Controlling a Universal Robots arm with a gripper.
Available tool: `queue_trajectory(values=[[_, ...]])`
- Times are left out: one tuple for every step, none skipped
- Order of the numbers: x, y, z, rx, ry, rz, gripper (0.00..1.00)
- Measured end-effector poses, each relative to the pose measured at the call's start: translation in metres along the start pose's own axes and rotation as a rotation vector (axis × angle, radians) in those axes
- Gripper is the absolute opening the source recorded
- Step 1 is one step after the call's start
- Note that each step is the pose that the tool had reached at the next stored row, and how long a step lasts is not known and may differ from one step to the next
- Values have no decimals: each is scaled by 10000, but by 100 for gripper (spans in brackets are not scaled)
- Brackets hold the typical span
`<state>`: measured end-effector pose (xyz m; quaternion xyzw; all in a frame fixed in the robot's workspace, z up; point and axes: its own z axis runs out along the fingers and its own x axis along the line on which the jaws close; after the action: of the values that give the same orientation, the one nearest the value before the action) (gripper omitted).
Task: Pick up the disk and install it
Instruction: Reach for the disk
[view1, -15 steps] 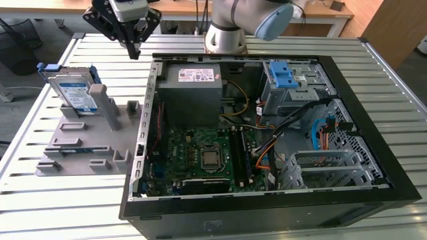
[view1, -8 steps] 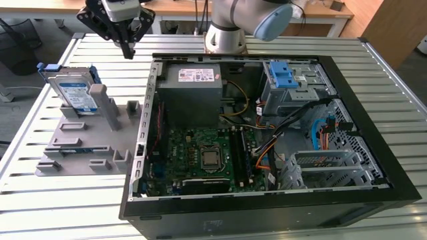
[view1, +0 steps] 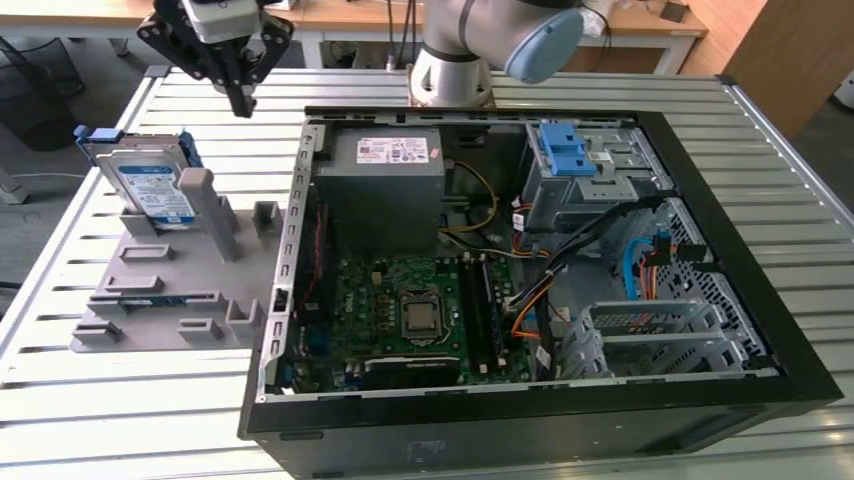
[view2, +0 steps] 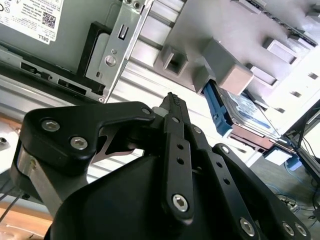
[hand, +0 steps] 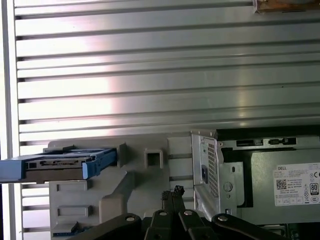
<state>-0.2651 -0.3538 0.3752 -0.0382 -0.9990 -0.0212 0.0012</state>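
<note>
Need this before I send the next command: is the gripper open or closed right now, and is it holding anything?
Gripper: closed, holding nothing. It is above and apart from the disk, which stands in the grey holder.

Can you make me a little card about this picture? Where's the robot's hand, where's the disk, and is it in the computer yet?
gripper: shut, holding nothing, hovering over the table, apart from the disk
disk: standing on its edge in the grey stand, with nothing touching it
computer case: open, on the exterior view's right of the stand
job so far: disk not picked up yet, not in the computer
</note>
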Motion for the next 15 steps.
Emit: queue_trajectory(values=[[22, 1, 1, 0, 0, -1, 11], [48, 0, 1, -1, 1, -1, 11], [76, 0, 1, -1, 1, -1, 11], [107, -1, 2, -2, 0, 0, 11], [135, -2, 3, -2, 0, 1, 11], [162, -3, 3, -2, 0, 1, 11], [186, -5, 4, -2, 0, 1, 11], [200, -6, 4, -2, -1, 1, 11], [200, -6, 4, -2, 0, 0, 11], [201, -6, 4, -2, 0, -1, 11], [202, -6, 4, -1, 0, -1, 11], [203, -6, 4, -1, 1, 0, 11], [204, -6, 4, -1, 0, 0, 11], [209, -7, 4, -1, 1, 0, 11], [217, -7, 4, -2, 0, 2, 11]])
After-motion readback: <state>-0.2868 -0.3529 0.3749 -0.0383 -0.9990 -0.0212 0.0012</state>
